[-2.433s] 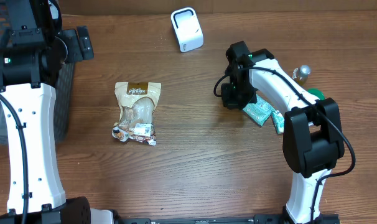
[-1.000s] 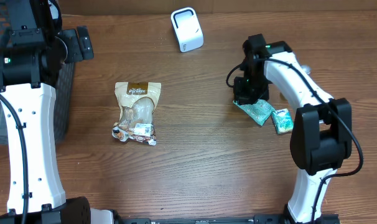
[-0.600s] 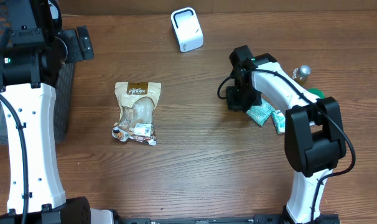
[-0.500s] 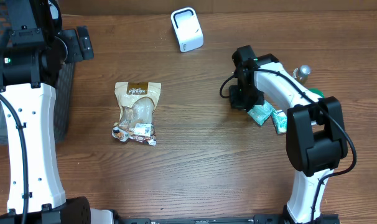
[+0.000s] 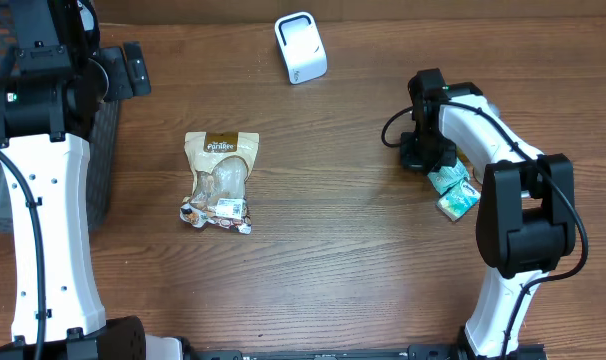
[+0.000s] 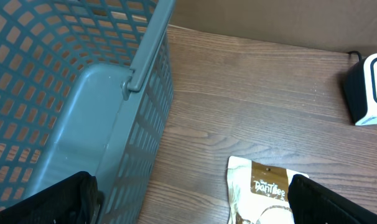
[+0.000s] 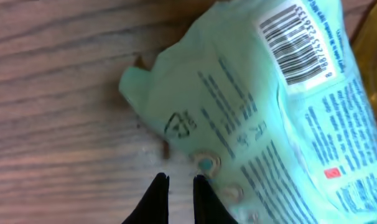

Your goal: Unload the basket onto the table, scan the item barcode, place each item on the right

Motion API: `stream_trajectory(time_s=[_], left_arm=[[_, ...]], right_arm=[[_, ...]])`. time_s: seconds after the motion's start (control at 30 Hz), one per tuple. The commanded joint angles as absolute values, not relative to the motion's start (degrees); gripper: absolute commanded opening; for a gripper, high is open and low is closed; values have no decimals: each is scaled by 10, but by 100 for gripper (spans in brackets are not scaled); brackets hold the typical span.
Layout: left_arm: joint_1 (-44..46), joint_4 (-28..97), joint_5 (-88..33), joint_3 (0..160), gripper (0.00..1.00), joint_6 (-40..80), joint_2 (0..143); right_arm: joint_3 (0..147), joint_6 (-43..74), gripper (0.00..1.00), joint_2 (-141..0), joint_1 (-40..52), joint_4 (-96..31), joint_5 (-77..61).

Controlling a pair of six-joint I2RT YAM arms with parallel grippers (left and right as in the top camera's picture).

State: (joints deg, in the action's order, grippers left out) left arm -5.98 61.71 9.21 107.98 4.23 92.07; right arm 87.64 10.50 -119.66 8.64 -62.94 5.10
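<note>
A grey plastic lattice basket [image 6: 64, 93] stands at the far left of the wooden table [image 5: 323, 260]; the left gripper [image 6: 191, 200] hangs over the basket's rim, its dark fingers spread wide with nothing between them; to the right a tan snack pouch [image 5: 220, 180] lies flat, label up; beyond it, near the table's far edge, stands a white box-shaped scanner [image 5: 300, 47]; further right the right gripper [image 7: 178, 183] points down at the wood, its tips drawn almost together with only a sliver between them, pinching nothing; just beside them a mint-green crinkled packet [image 7: 269, 112] lies flat with its barcode [image 7: 299, 42] facing up, well apart from the scanner.
</note>
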Motion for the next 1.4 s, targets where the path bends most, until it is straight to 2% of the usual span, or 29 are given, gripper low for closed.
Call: stream_trajectory(time_s=[0.0, 0.17, 0.33, 0.4, 0.53, 0.6, 0.63, 0.87, 1.37], left_arm=[[-52, 615, 91, 1080, 100, 34, 923], [-52, 615, 91, 1080, 100, 34, 923], [-52, 615, 91, 1080, 100, 34, 923], [-52, 615, 91, 1080, 99, 34, 923], [-52, 615, 91, 1080, 99, 34, 923], [-52, 615, 91, 1080, 99, 34, 923], [-52, 615, 91, 1080, 99, 34, 923], [-52, 615, 91, 1080, 100, 34, 923], [-52, 615, 91, 1080, 100, 34, 923]], right_arm=[[935, 106, 14, -1196, 100, -650, 43], [1009, 106, 23, -1196, 127, -689, -22], [1021, 103, 31, -1196, 168, -672, -103], [1020, 104, 39, -1196, 184, -663, -104], [1020, 104, 62, -1196, 216, -646, -104], [1020, 104, 77, -1196, 229, -641, -104], [1020, 104, 79, -1196, 236, -638, -104], [1020, 124, 84, -1196, 245, -637, -104], [1020, 124, 84, -1196, 245, -637, -104]])
